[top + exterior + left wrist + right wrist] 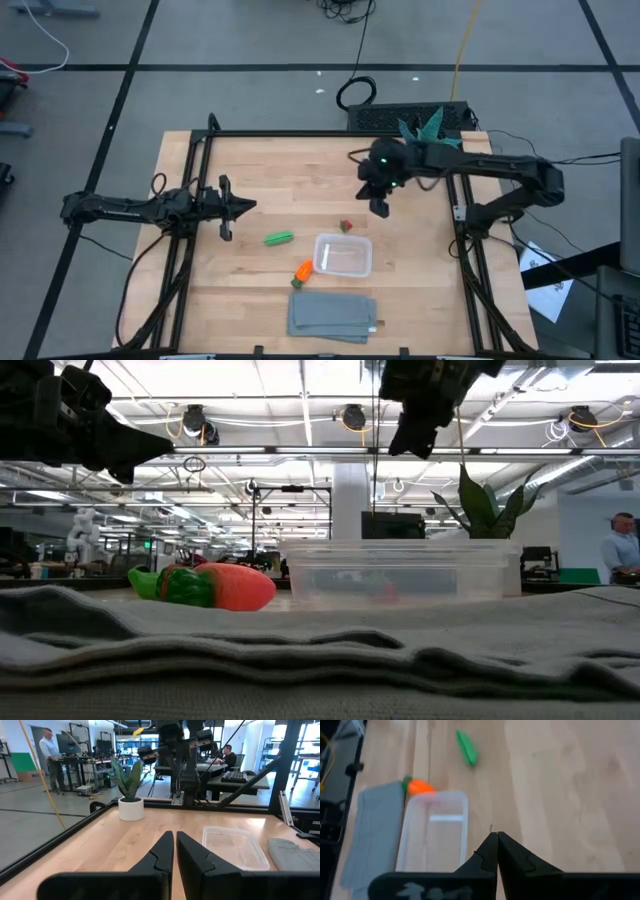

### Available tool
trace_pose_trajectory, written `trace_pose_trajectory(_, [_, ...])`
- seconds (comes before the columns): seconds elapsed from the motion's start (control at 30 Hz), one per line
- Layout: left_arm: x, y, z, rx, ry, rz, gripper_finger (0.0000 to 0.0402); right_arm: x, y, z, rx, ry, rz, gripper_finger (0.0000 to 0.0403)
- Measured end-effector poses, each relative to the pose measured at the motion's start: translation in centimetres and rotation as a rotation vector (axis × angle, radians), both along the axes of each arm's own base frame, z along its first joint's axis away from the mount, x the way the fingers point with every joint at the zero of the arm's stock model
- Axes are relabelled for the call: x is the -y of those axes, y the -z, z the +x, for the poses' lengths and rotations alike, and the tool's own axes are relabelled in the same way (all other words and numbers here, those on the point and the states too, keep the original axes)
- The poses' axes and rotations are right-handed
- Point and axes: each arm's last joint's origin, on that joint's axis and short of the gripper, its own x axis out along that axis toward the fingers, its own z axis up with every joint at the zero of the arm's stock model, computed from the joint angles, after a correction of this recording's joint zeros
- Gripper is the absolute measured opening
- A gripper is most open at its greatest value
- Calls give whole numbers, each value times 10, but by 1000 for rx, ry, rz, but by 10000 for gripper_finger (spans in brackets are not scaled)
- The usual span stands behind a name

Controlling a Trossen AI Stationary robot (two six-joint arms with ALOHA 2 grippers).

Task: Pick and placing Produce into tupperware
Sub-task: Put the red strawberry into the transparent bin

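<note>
The clear tupperware (343,255) stands on the wooden table, just beyond the grey cloth. The orange carrot (302,272) lies at the tupperware's left near corner, next to the cloth. The green pod (279,238) lies to the left of the tupperware, and the red berry (346,227) lies just beyond its far wall. My right gripper (380,207) is shut and empty, raised above the table beyond the berry; its wrist view shows the tupperware (435,832), carrot (420,786) and pod (467,748), with no berry in sight. My left gripper (238,207) is shut, left of the pod, pointing right.
A spiky green plant in a white pot (131,805) stands at the table's far right corner. The folded grey cloth (333,315) lies at the near edge. A black frame (300,133) borders the table. People stand in the room beyond.
</note>
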Motion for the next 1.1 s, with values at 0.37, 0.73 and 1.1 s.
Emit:
trace_pose_trajectory(0.37, [0, 0, 0, -5, -6, 8, 24, 18, 26, 30, -230, -126, -6, 0])
trace_pose_trajectory(0.73, [0, 1, 0, -7, -7, 7, 24, 20, 54, 45, -257, -343, -107, 0])
trace_pose_trajectory(1.1, [0, 1, 0, -14, -8, 7, 24, 11, 55, 53, -221, -589, -430, 0])
